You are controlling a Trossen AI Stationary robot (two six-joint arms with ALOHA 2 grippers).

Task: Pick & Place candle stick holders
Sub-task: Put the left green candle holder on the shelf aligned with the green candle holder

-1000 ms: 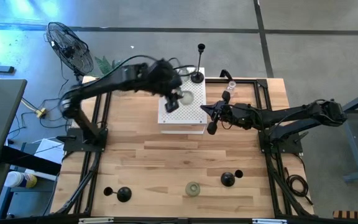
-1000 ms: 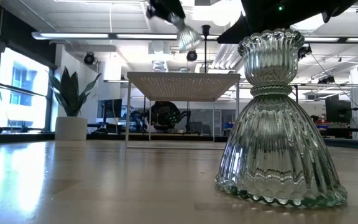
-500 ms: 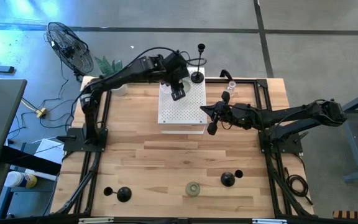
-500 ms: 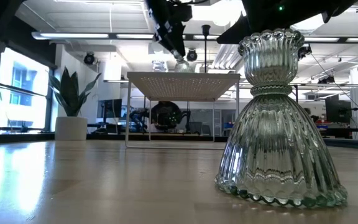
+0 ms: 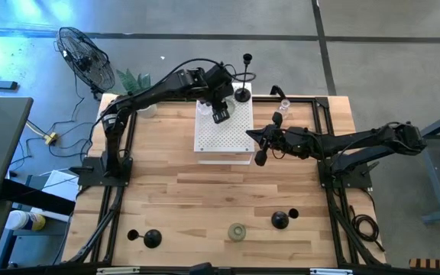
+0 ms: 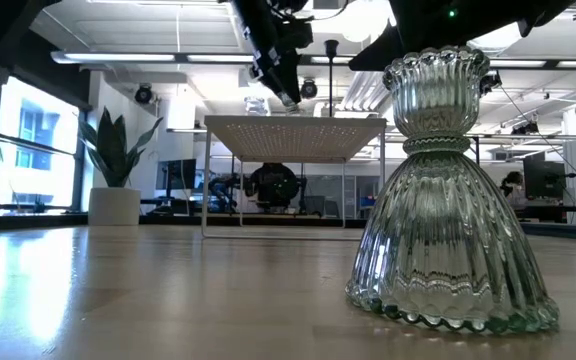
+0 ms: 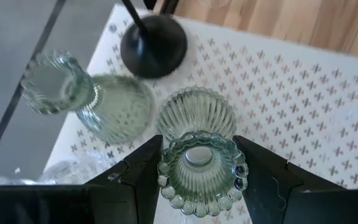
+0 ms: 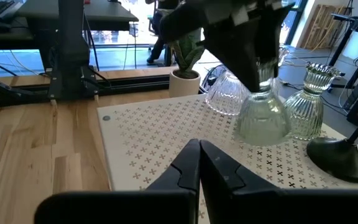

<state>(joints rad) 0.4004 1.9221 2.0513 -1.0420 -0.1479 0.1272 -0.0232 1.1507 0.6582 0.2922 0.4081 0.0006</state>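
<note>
My left gripper (image 5: pixel 220 114) is over the far part of the white perforated box (image 5: pixel 224 141), shut on a clear ribbed glass candle holder (image 7: pixel 201 168). It is just above or on the box top; I cannot tell which. On the box stand a black holder (image 5: pixel 242 94) on its round base and other glass holders (image 7: pixel 67 87) (image 8: pixel 312 99). My right gripper (image 5: pixel 260 145) hovers shut and empty by the box's right side. A glass holder (image 5: pixel 237 231) and two black ones (image 5: pixel 280 220) (image 5: pixel 152 238) stand near the table's near edge. My left gripper pinches the glass holder's upper cup (image 7: pixel 166 171) between its two fingers, one finger (image 7: pixel 143 177) on each side. The fingers come from above, slanting down. The holder stands roughly upright with its flared base (image 8: pixel 263 127) downward, close over the box top.
A small glass holder (image 5: pixel 284 107) stands right of the box. A potted plant (image 5: pixel 132 80) is on the table near its far edge, left of the box, and a fan (image 5: pixel 86 57) is beyond the far left corner. The middle of the wooden table (image 5: pixel 205 198) is bare. The near glass holder (image 6: pixel 448 200) fills the low view's right.
My left gripper has carried the glass holder a little toward the table's far edge and down toward the box top. Its arm has swung round. The gripper stays shut on the holder. My right gripper has kept still.
</note>
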